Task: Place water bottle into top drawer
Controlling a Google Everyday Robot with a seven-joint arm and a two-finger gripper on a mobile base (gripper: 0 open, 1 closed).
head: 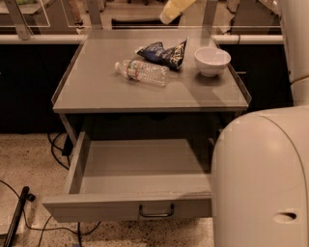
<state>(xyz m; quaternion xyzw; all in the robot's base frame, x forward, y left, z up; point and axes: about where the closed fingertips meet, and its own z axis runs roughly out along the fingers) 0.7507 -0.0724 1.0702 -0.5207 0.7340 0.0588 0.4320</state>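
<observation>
I see the gripper (175,8) up at the top edge, above and left of the white bowl (212,61), clear of the tabletop (104,89); whether it is spread or pressed together I cannot tell. The water bottle (142,72) lies on its side on the tabletop left of the bowl, with its cap pointing away from the bowl. The dark blue snack bag (163,52) sits just left of the bowl, close behind the bottle. Below the bowl the top drawer (96,208) stands pulled out, its loop handle (156,212) at mid-front. The robot's white arm housing (260,178) covers the drawer's right end.
</observation>
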